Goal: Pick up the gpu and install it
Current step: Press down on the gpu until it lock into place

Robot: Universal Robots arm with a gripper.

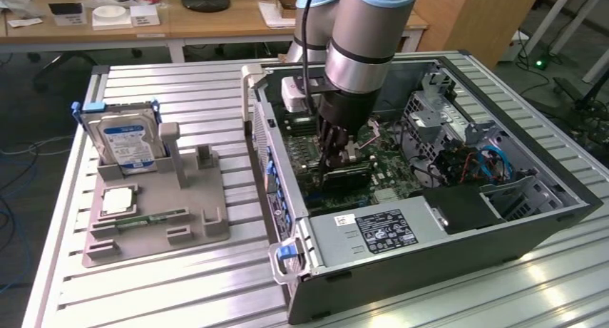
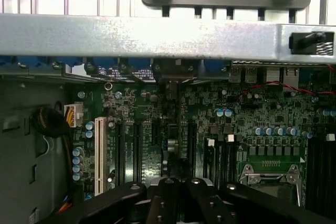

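- Exterior view: one robot arm reaches down into one open computer case (image 1: 533, 221) lying on its side on the slatted metal table (image 1: 171, 285); one gripper (image 1: 335, 157) sits low over the motherboard (image 1: 400, 167).
- One gpu (image 1: 344, 177) stands on edge below the fingers, dark cooler visible, its long axis running from the case's left wall toward the exterior view's right, lying along the board's slots.
- The fingers are drawn narrow, clamped on the gpu's upper edge.
- The case holds the motherboard, one power supply (image 1: 376, 232) with a label at the near side, and drive cages with blue cables (image 1: 495, 160) to the right.
- One grey fixture tray (image 1: 157, 228) lies left of the case, well apart; in it stand one hard drive (image 1: 128, 139) with a blue label, upright at the far end, one square processor chip (image 1: 119, 200) lying flat, and one narrow memory stick (image 1: 152, 217) near it.
- Wrist view: the black fingers (image 2: 168, 203) converge above the expansion slots (image 2: 128, 150); one white slot (image 2: 100, 153) stands beside several dark ones, and the gpu (image 2: 170, 145) appears edge-on between them.
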